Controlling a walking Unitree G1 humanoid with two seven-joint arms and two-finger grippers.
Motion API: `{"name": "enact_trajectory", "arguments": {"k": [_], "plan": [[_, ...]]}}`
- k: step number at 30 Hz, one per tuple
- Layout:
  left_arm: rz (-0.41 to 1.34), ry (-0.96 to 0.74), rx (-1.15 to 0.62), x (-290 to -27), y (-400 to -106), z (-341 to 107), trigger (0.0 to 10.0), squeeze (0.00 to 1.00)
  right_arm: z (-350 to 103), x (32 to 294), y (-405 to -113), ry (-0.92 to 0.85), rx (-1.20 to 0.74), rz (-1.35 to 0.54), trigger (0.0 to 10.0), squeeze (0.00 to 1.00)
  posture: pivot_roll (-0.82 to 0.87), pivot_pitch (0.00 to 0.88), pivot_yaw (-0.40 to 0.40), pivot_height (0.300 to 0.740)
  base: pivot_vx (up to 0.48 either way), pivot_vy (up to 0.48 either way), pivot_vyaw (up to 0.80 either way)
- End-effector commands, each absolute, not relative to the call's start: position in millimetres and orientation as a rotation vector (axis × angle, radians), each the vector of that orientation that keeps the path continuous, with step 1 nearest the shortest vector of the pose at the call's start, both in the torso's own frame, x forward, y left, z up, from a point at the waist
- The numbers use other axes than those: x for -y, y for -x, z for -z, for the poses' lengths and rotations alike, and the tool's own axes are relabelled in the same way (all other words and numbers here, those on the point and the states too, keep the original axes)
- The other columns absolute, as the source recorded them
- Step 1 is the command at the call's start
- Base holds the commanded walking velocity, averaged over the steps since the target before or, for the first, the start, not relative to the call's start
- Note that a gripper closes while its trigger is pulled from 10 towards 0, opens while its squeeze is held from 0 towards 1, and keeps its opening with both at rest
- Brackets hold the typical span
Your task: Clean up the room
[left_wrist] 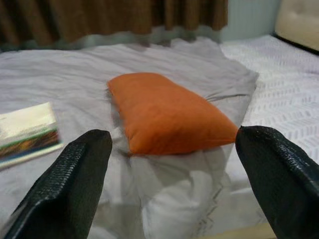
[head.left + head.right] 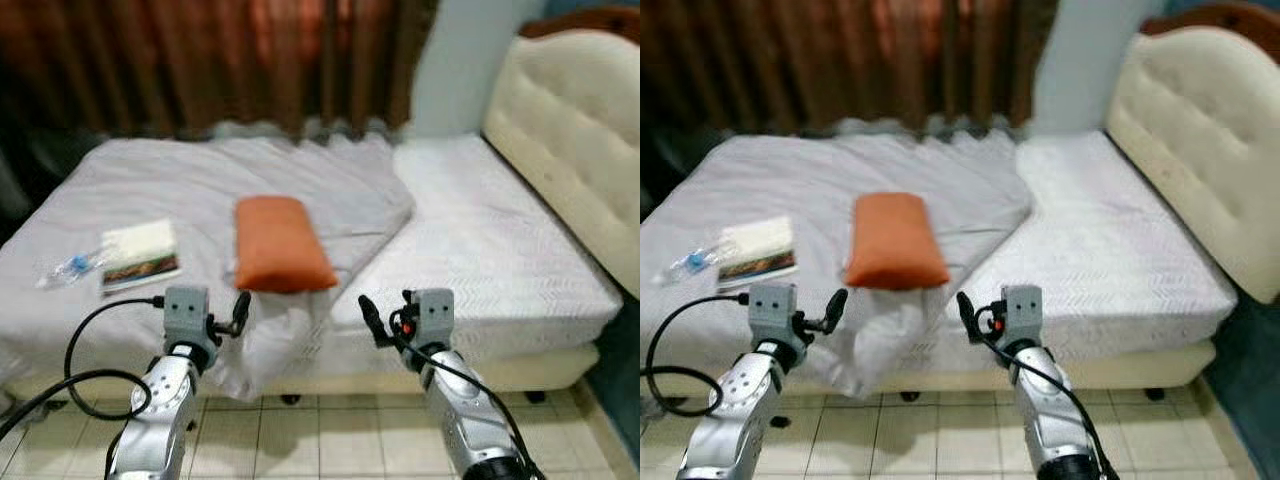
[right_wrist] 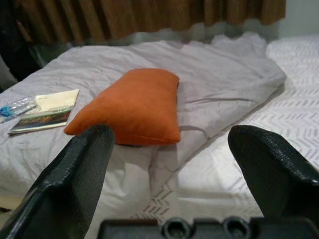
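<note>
Tidying looks barely begun: pillow [image 2: 283, 244] at twelve o'clock, book [image 2: 140, 256] and bottle [image 2: 68, 268] at ten; left pincer [image 2: 240, 312] and right pincer [image 2: 372, 322] open, empty.

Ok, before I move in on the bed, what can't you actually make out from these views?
- Book cover: too small and blurred in the head views to read; cut by the edge in the left wrist view.
- Plastic bottle: blurred; contents unclear.
- What lies under the orange pillow and the rumpled grey sheet: covered.
- Under the bed: hidden by the hanging sheet and mattress.
- Dark corner at the bed's far left: in shadow.
</note>
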State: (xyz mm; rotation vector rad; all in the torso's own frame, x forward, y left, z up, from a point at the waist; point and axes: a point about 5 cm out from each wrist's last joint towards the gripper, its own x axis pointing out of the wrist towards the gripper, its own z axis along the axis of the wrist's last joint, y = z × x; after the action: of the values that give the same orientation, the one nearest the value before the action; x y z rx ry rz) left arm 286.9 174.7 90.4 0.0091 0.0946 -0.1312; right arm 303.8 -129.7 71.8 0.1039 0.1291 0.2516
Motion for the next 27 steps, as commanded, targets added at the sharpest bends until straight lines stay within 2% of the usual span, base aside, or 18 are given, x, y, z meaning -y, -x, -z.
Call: {"name": "enact_trajectory", "arguments": {"k": [1,12,27], "plan": [[0.149,0.009,-0.090,-168,-288,-92,10.0,0.00,-72,138,-305,-0.084,-0.125,-0.233,10.0,0.00,-0.02,0.000,0.020,0.740,0.480,0.000,0.00],[0.125,0.023,-0.088,-170,-287,-91,10.0,0.00,-72,136,-308,-0.081,-0.135,-0.246,10.0,0.00,-0.01,0.000,0.014,0.740,0.480,0.000,0.00],[0.125,0.019,-0.087,-171,-285,-91,10.0,0.00,-70,126,-312,-0.070,-0.162,-0.303,10.0,0.00,0.01,0.000,-0.002,0.740,0.480,0.000,0.56]]}}
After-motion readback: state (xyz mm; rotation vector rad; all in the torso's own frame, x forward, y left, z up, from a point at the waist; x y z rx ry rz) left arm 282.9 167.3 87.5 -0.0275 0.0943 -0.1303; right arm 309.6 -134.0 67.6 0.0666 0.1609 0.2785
